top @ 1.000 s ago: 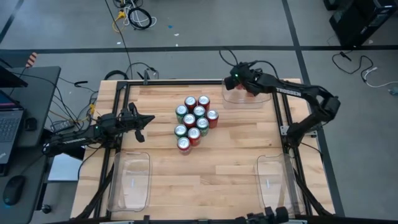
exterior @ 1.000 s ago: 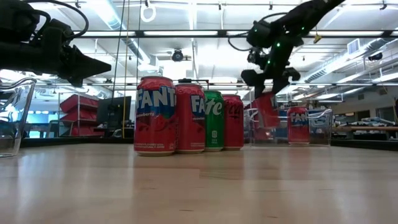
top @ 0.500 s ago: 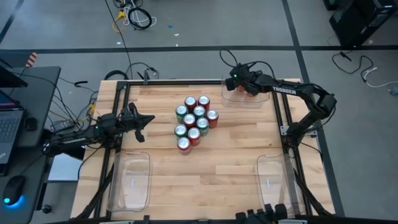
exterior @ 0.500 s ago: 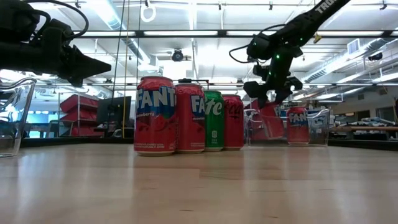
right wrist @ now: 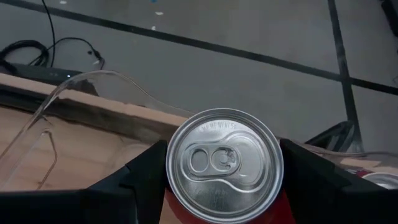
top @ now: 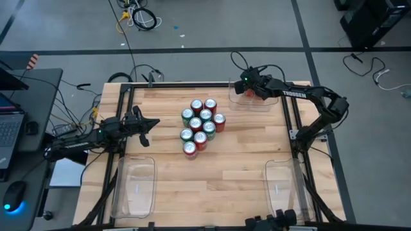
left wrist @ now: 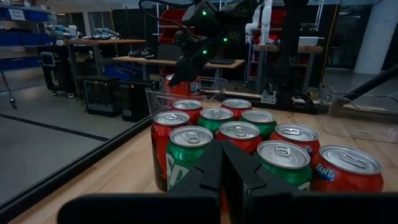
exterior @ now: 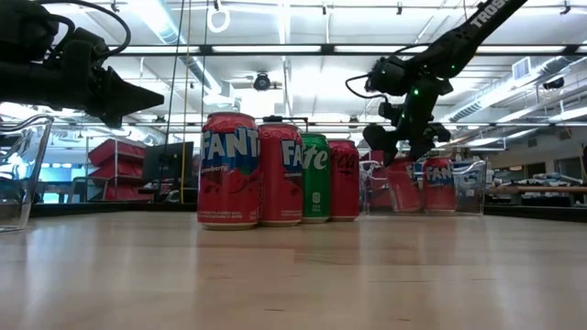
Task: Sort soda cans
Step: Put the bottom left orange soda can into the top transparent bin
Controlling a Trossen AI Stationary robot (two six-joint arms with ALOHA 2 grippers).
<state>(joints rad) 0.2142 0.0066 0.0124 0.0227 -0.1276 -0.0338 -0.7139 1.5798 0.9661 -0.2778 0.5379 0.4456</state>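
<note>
High view: right gripper (top: 252,92) reaches over the clear bin (top: 239,105) at the bench's (top: 225,179) far right corner, clamped on a red can (top: 259,97) held inside the bin's outline. Ten cans sit clustered (top: 201,127) mid-bench, red and green mixed. Left gripper (top: 149,123) hovers at the left edge, fingers together, nothing in them. Two more clear bins, near-left (top: 135,187) and near-right (top: 282,186).

Low view: right gripper (exterior: 400,139) holds the red can (exterior: 402,188) tilted within the far bin (exterior: 470,188), beside an upright red can (exterior: 439,184) already inside. Cluster front row (exterior: 280,170): red cans, one green. Left gripper (exterior: 138,96) hangs above bench level, well left of them.

Left wrist view: closed fingers (left wrist: 217,174) point at the cluster (left wrist: 249,149); silver tops, red and green bodies. Right gripper with its can (left wrist: 182,84) shows at the bin beyond.

Right wrist view: silver can top (right wrist: 224,163) sits gripped between both fingers, red body below; curved bin wall (right wrist: 93,84) just behind.
</note>
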